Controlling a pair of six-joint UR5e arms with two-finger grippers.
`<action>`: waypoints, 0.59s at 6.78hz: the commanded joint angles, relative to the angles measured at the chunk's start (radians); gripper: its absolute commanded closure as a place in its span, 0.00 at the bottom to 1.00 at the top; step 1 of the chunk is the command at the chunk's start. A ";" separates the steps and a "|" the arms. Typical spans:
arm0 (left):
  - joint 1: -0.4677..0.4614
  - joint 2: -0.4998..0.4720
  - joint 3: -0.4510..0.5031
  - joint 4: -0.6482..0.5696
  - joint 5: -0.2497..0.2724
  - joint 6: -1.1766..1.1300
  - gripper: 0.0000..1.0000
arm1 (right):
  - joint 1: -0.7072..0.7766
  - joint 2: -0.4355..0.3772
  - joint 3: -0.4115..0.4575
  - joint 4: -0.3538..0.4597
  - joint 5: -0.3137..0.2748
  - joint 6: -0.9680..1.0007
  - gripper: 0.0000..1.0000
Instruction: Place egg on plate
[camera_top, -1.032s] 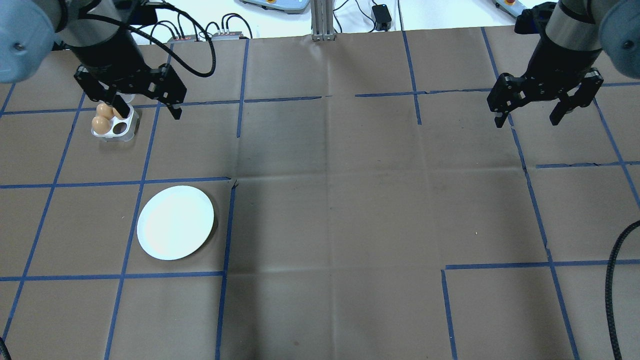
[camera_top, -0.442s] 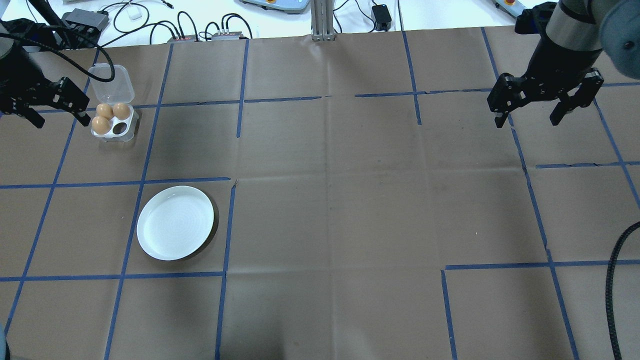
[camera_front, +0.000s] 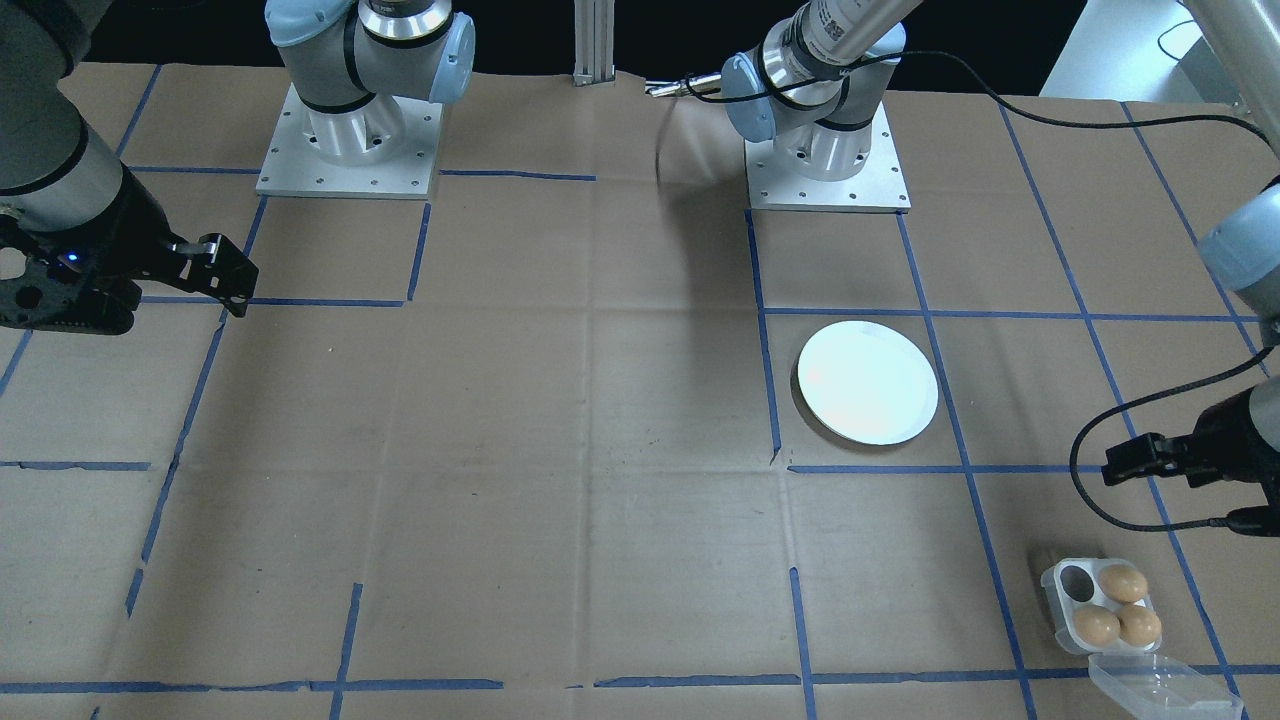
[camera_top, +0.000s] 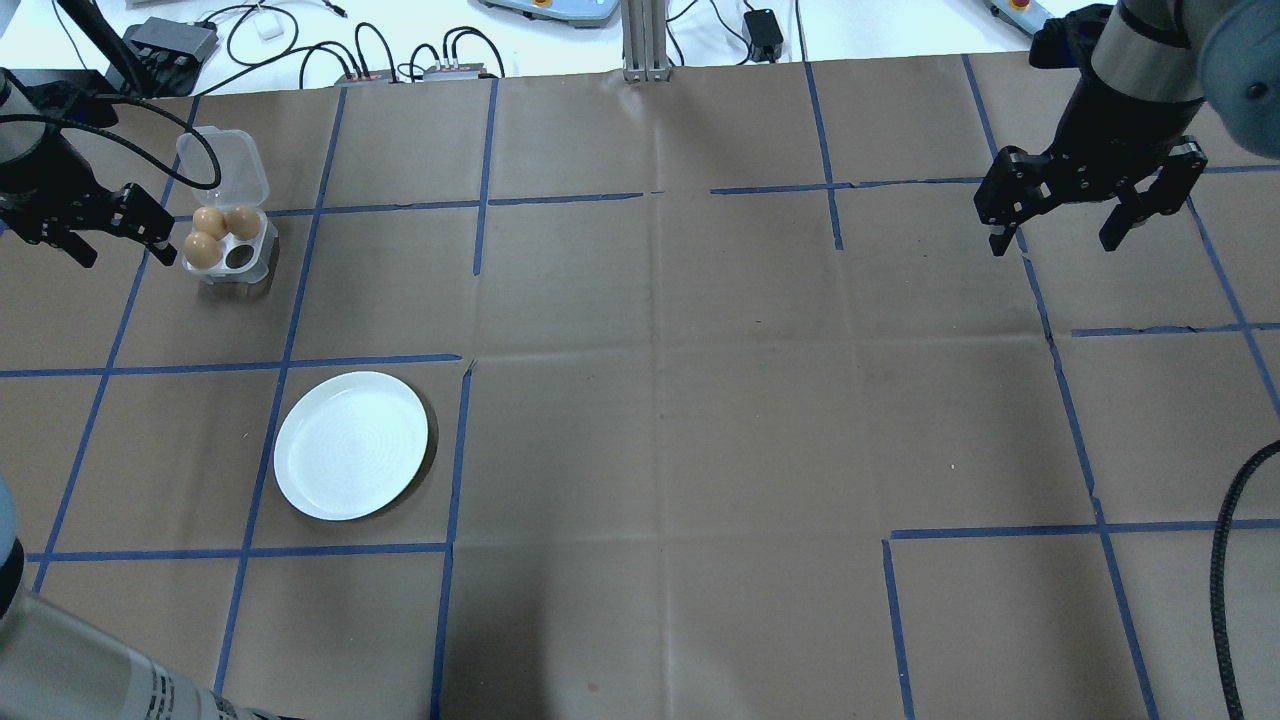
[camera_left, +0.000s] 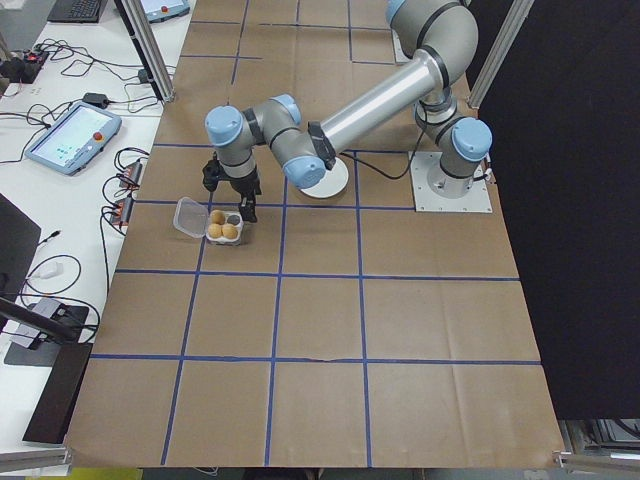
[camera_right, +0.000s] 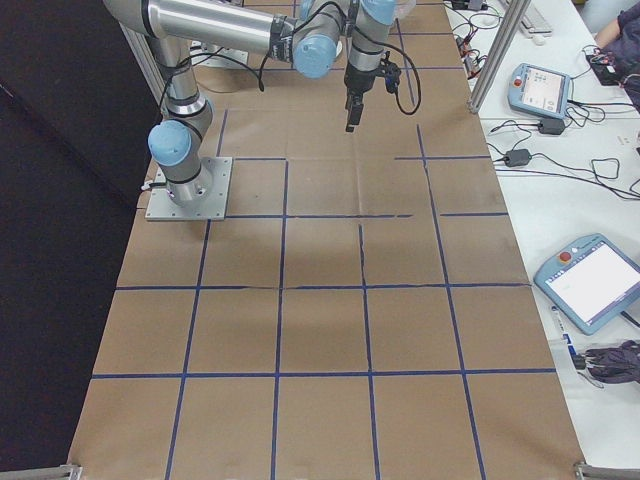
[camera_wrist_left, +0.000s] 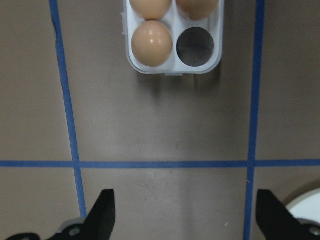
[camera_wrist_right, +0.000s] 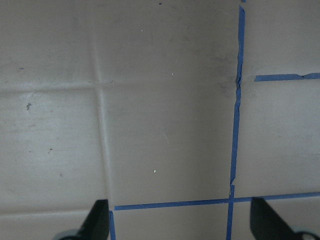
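Observation:
Three brown eggs (camera_top: 209, 221) sit in a small white four-cup tray (camera_top: 256, 243) at the far left, with one cup empty and the clear lid (camera_top: 220, 162) folded back. The white plate (camera_top: 351, 445) lies bare nearer the robot, also seen from the front as the plate (camera_front: 867, 382). My left gripper (camera_top: 125, 252) hovers open just left of the tray, holding nothing. In the left wrist view the left gripper (camera_wrist_left: 187, 220) is short of the tray (camera_wrist_left: 172, 65), and an egg (camera_wrist_left: 151, 42) shows above it. My right gripper (camera_top: 1055, 240) hangs open and empty at the far right.
Brown paper with a blue tape grid covers the table (camera_top: 660, 400). Cables and control boxes (camera_top: 160, 40) lie beyond the far edge. A black cable (camera_top: 1225, 560) loops in at the right edge. Both arm bases (camera_front: 825, 150) stand on the robot's side.
My left gripper has swung off from above the egg tray to the tray's left side, still open and empty. The eggs, the plate and the right arm have not moved.

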 joint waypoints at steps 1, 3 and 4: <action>-0.002 -0.105 0.017 0.136 -0.008 0.037 0.01 | 0.000 0.000 0.000 0.000 0.001 0.000 0.00; -0.028 -0.161 0.037 0.177 -0.011 0.057 0.01 | 0.000 0.000 0.000 0.000 0.001 0.000 0.00; -0.038 -0.167 0.037 0.177 -0.032 0.054 0.01 | 0.000 0.000 0.000 0.000 0.001 0.000 0.00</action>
